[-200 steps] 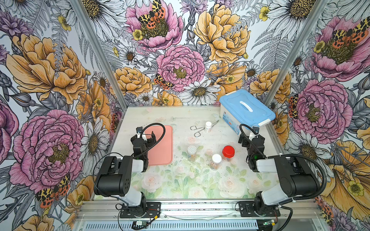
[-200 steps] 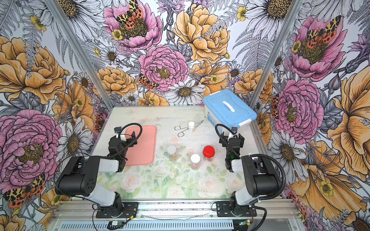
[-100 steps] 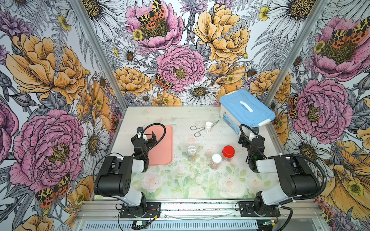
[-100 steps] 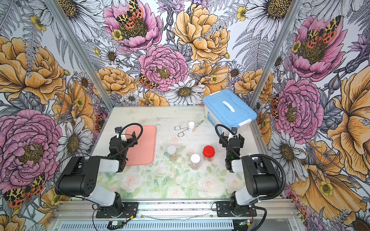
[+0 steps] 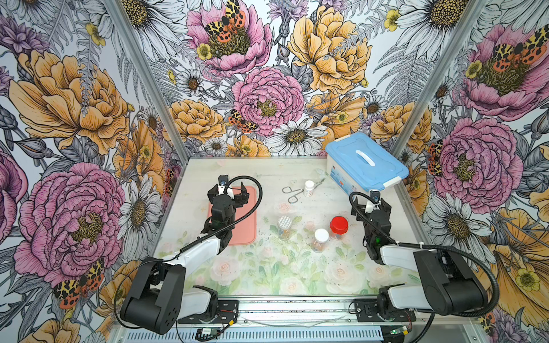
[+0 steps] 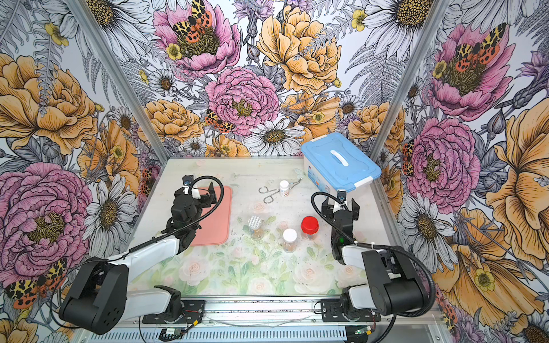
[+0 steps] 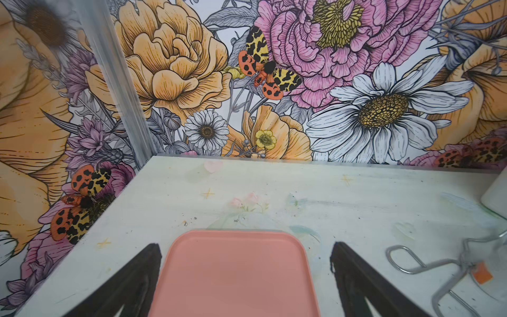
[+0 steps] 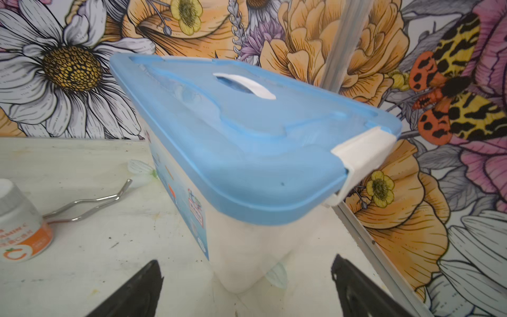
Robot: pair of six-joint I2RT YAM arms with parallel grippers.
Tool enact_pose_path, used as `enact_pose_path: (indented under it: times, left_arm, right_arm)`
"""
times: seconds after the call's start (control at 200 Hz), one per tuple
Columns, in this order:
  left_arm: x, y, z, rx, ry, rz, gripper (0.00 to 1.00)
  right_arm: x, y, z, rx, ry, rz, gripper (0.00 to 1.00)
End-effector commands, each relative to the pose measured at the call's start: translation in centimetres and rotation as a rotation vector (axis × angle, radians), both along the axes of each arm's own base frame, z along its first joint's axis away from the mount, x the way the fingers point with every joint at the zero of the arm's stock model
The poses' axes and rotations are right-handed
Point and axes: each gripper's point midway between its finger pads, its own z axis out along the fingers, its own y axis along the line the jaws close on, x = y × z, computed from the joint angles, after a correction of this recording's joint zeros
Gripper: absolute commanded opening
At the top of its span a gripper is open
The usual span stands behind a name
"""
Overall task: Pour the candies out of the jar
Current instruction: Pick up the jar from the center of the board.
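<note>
At left, left jaws spread wide and empty above the pink tray [image 5: 246, 225], near its far end. On the desk [image 5: 267, 267], three small clear jars close together, lids on: mesh-topped jar [image 5: 284, 222], white-capped jar [image 5: 321, 235] nearest, red-capped jar [image 5: 339, 224], candies [image 5: 317, 246] only a dim orange tint through the walls; farther back, metal tongs [image 5: 292, 191] by a white bottle [image 5: 309, 187]. At right, right jaws equally wide, empty, just near of the blue-lidded box [image 5: 367, 161].

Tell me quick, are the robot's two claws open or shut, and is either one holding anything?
Left gripper: open, holding nothing, over the pink tray.
Right gripper: open, holding nothing, facing the blue-lidded box.
</note>
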Motion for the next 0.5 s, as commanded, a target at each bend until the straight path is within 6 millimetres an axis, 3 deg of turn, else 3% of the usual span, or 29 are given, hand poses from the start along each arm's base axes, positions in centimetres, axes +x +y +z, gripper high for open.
enact_pose_path:
  times: [0.0,0.095,0.215,0.365,0.495]
  left_arm:
    - [-0.1,-2.0,-1.6,-0.065,0.100,-0.033,0.98]
    - [-0.1,-4.1,-2.3,-0.096,0.153,-0.072,0.98]
    - [-0.8,-5.3,-4.0,-0.196,0.232,-0.079,0.98]
    - [-2.2,-5.5,-6.0,-0.292,0.298,-0.069,0.99]
    - [-3.2,-4.6,-7.2,-0.328,0.351,-0.047,0.99]
  right_arm:
    - [0.7,0.4,3.3,-0.009,-0.005,-0.001,0.99]
    - [1.1,1.4,5.5,0.060,0.003,0.012,0.99]
    - [1.7,3.8,7.0,0.176,0.159,0.055,0.99]
    - [0.6,9.7,7.6,0.134,0.333,0.193,1.00]
    - [-2.1,16.5,7.0,0.130,0.484,0.360,1.00]
